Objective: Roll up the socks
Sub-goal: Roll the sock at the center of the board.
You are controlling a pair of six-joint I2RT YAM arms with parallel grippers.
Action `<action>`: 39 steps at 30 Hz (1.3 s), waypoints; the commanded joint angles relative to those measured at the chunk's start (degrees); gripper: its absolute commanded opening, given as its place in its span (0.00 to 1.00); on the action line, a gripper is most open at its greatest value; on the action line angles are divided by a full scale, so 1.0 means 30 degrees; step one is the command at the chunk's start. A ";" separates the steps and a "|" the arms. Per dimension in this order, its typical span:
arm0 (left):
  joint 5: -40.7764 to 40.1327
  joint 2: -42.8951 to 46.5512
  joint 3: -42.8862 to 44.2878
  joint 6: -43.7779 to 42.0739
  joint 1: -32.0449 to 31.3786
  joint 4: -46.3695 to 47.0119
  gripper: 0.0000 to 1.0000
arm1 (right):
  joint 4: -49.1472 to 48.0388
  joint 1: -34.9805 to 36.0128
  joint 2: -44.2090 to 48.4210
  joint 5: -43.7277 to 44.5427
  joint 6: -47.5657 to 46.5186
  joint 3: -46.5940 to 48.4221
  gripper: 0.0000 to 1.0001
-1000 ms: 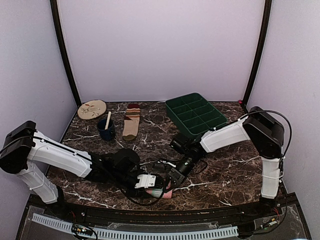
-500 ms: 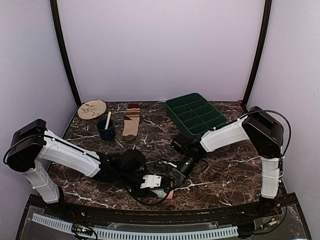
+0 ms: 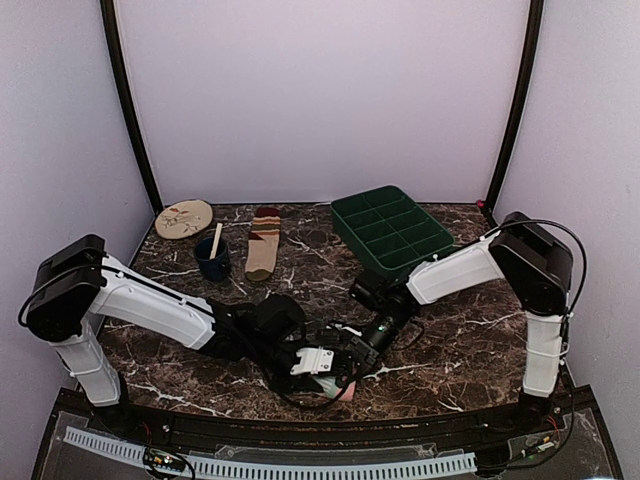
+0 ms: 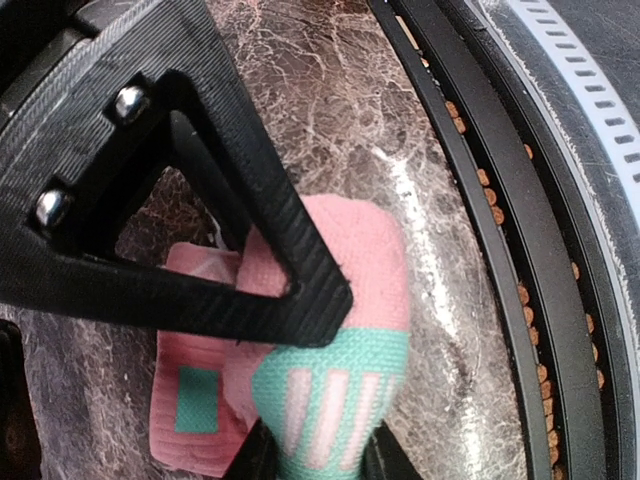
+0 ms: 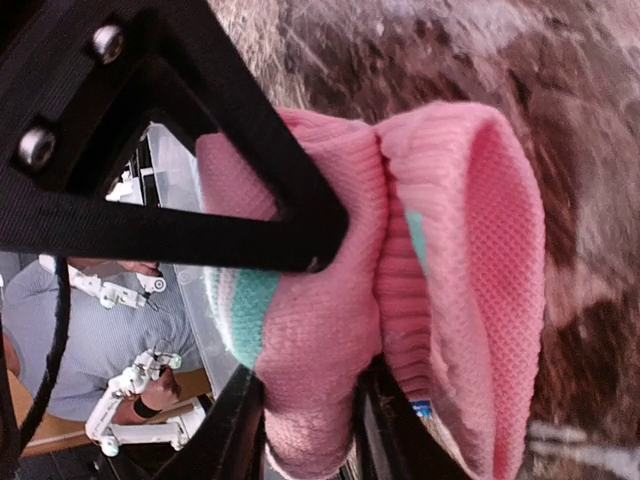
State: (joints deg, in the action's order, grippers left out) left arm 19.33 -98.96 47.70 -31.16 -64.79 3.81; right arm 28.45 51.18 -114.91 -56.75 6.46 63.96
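The pink sock (image 3: 340, 387), with teal and white marks, lies bunched near the table's front edge between both grippers. My left gripper (image 4: 320, 455) is shut on its teal striped end (image 4: 330, 390), fabric filling the gap between the jaws. My right gripper (image 5: 310, 430) is shut on a thick pink fold (image 5: 320, 340), and the ribbed cuff (image 5: 480, 260) bulges beside it. In the top view the left gripper (image 3: 325, 372) and right gripper (image 3: 352, 368) meet over the sock. The tan striped sock (image 3: 263, 243) lies flat at the back, away from both arms.
A round beige patterned plate (image 3: 184, 217) sits back left. A dark blue cup (image 3: 212, 262) with a stick in it stands beside the tan sock. A green compartment tray (image 3: 392, 230) is back right. The table's front rail (image 4: 520, 280) runs close by the pink sock.
My left arm has reached further right along the front edge and its jaws have narrowed onto the sock's teal end. The right gripper's jaws have widened a little and shifted slightly right.
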 commanded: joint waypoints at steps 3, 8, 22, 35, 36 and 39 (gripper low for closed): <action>0.0932 -0.2026 0.0569 0.0458 -0.0272 -0.3033 0.01 | -0.1739 -0.0583 0.0768 0.2900 0.0470 -0.1349 0.39; 0.1584 -0.2225 0.0865 0.0857 -0.0044 -0.3864 0.00 | -0.2268 -0.0907 0.1684 0.3194 0.0716 -0.1983 0.43; 0.2685 -0.2346 0.1520 0.1548 0.0896 -0.5479 0.00 | -0.4841 -0.2202 0.4728 0.3679 0.2399 -0.4258 0.45; 0.3662 -0.3002 0.2672 0.2168 0.1471 -0.7184 0.00 | -0.5333 -0.2259 0.9644 1.0819 0.2685 -0.6436 0.45; 0.3824 -0.3142 0.2853 0.2222 0.1559 -0.7405 0.00 | -0.5444 -0.2139 1.0274 1.1588 0.2693 -0.6724 0.44; 0.4356 -0.3635 0.3464 0.2292 0.1866 -0.8030 0.00 | -0.5483 -0.1168 1.2001 1.4186 0.2470 -0.7328 0.44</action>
State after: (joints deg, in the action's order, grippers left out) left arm 32.38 -105.78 58.15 -25.43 -60.01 -8.86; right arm 14.22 44.75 -84.53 -26.70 14.26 44.05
